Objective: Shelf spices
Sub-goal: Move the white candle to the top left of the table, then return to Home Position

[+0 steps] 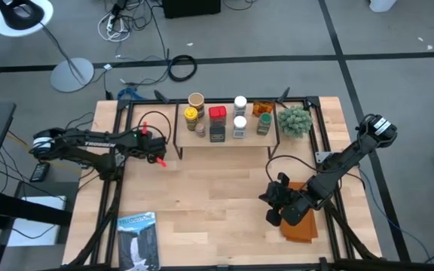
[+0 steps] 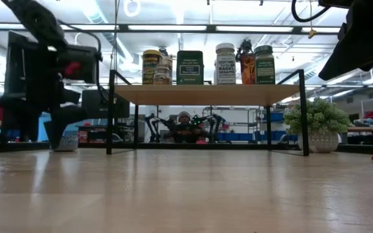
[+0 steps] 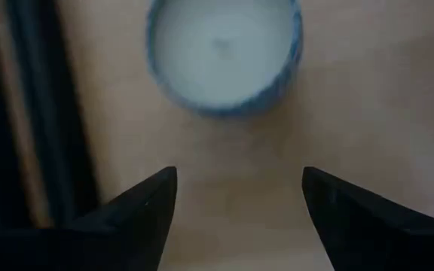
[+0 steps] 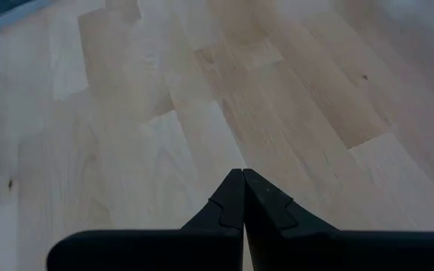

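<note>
On the shelf (image 1: 224, 141), at twelve o'clock, the spices (image 1: 217, 124) are ranked; left gripper (image 1: 159, 145) is held open beside it, right gripper (image 1: 271, 207) shut at four

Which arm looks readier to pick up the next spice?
Left, probably. The left gripper is open right over a white-topped round jar, beside the shelf. The right gripper is shut over bare wood by the orange cloth, with no jar near it.
</note>
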{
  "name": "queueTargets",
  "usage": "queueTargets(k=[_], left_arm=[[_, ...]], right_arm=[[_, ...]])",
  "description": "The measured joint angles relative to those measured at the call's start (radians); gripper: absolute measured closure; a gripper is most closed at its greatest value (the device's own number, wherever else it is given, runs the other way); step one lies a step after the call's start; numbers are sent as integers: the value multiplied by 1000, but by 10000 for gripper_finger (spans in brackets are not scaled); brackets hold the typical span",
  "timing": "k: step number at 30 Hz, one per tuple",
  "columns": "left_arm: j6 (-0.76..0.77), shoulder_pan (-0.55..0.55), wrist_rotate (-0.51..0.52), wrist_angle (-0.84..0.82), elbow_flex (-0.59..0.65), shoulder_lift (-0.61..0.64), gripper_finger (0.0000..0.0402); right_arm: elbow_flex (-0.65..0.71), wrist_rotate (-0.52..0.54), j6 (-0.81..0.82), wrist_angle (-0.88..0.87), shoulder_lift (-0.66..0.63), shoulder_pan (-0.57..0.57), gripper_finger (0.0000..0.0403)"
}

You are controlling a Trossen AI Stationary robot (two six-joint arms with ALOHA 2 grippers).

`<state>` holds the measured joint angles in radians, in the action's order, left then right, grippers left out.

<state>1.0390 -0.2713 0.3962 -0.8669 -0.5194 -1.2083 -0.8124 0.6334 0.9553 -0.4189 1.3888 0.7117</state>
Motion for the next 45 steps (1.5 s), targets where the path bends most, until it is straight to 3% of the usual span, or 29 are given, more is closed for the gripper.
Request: queueTargets(k=[6, 13, 18, 22, 26, 31, 39, 45], left_arm=[[-78, -127, 33, 157, 66, 2, 110], [-149, -265, 229, 378, 80, -2, 110], [-266, -318, 128, 538, 80, -2, 110], [-296, -319, 60, 551, 80, -2, 110], [-279, -296, 5, 534, 80, -2, 110], [-245, -210, 31, 532, 77, 50, 110], [-210, -111, 141, 246, -31, 303, 110], [-287, 30, 153, 292, -111, 472, 110]], right_arm=[[0, 0, 4, 0, 0, -5, 401], [0, 2, 8, 1, 0, -15, 401], [0, 1, 9, 3, 0, -27, 401], [0, 1, 1, 2, 0, -31, 401], [0, 1, -14, 3, 0, -36, 401], [0, -1, -15, 3, 0, -39, 401], [0, -8, -15, 11, 0, -38, 401], [0, -8, -16, 17, 0, -39, 401]])
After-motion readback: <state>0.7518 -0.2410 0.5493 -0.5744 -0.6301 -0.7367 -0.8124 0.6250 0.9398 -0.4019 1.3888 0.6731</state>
